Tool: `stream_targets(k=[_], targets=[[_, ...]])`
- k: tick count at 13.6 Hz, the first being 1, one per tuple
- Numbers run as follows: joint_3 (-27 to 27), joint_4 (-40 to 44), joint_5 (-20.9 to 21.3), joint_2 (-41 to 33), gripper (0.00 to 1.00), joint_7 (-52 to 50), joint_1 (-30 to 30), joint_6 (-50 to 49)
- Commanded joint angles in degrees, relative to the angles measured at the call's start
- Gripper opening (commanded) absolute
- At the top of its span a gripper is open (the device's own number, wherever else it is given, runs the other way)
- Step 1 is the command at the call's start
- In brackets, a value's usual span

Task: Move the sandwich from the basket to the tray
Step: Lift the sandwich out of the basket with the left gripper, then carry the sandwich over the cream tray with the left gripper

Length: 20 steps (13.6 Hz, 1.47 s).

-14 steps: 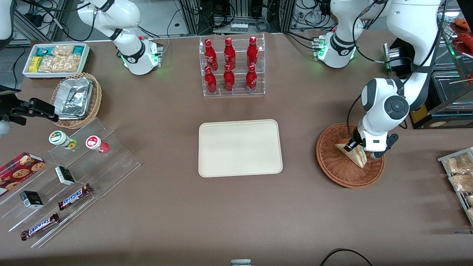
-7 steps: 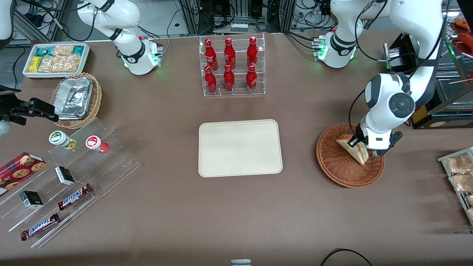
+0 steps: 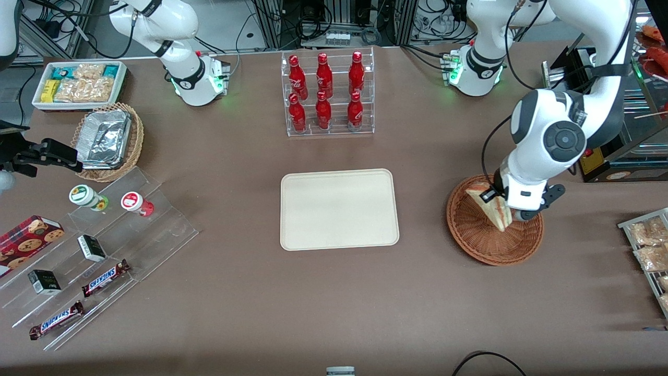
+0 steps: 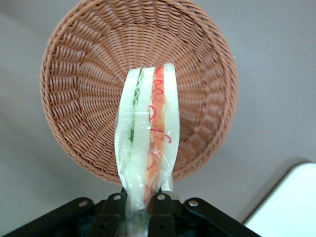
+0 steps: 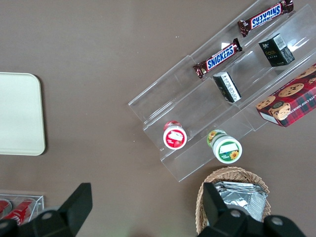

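Observation:
The sandwich (image 3: 490,208), a wrapped triangular wedge of pale bread with red and green filling, hangs point-down in my left gripper (image 3: 502,204), lifted above the reddish-brown wicker basket (image 3: 472,235). The gripper is shut on it. In the left wrist view the sandwich (image 4: 148,138) is pinched between the fingers (image 4: 159,207) of the gripper (image 4: 139,210), and the basket (image 4: 79,94) lies below it. The cream-beige tray (image 3: 339,209) lies flat at the table's middle, bare; a corner of it shows in the left wrist view (image 4: 291,207) and the right wrist view (image 5: 19,113).
A clear rack of red bottles (image 3: 326,94) stands farther from the front camera than the tray. Toward the parked arm's end are a lighter wicker basket with foil (image 3: 109,140), a white snack bin (image 3: 78,83) and an acrylic shelf with snack bars (image 3: 99,250). A rack of packaged snacks (image 3: 649,250) sits at the working arm's end.
The gripper has risen with the sandwich, lifting it off the basket's floor and shifting slightly toward the tray. The basket has stayed put.

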Motion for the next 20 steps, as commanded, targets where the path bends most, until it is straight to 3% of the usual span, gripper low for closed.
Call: stream_targets(k=[1, 9, 18, 20], targets=[[-3.6, 2.1, 0.1, -0.1, 0.00, -0.6, -0.4, -2.6], [-15.5, 9.4, 0.3, 6.7, 0.00, 0.4, -1.2, -2.5], [-15.6, 27.3, 2.7, 23.4, 0.00, -1.7, -16.3, -2.6], [-15.4, 30.5, 4.8, 27.0, 0.00, -3.7, -18.7, -2.5]])
